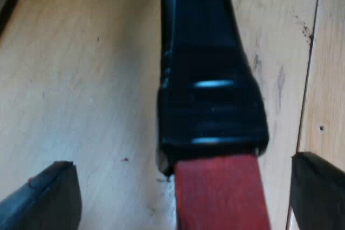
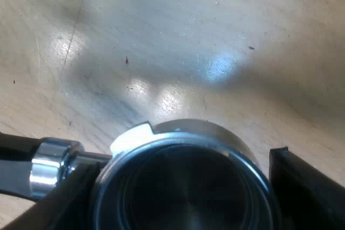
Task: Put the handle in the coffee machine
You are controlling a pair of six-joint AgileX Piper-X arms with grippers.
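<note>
Your left gripper (image 1: 183, 165) is wide open. Its two black fingers (image 1: 48, 197) stand far apart, one on each side of a glossy dark handle (image 1: 207, 79), and neither touches it. Pale wood shows in the gap on both sides. The handle's flat red end (image 1: 221, 192) is the part nearest this gripper. Just beyond the red, the dark part forms a broad ridged collar, then narrows as it runs away from the fingers. Under it lies a pale wooden table (image 1: 81, 79) made of boards with a seam between them. You cannot tell whether the handle touches the wood.

Your right gripper (image 2: 180, 165) is closed on a round, silvery metal holder (image 2: 183, 187). One black finger (image 2: 307, 192) presses against one side of the holder's rim, and the other finger meets the opposite side. The holder's open cup faces the gripper, dark and hollow inside, with a small lug standing out from the rim on the far side. A shiny chrome neck (image 2: 51, 168) leaves the cup beside one finger and joins the dark handle running off past that finger. Beyond the holder the same pale table (image 2: 188, 36) stretches away, crossed by shadow and patches of glare.
</note>
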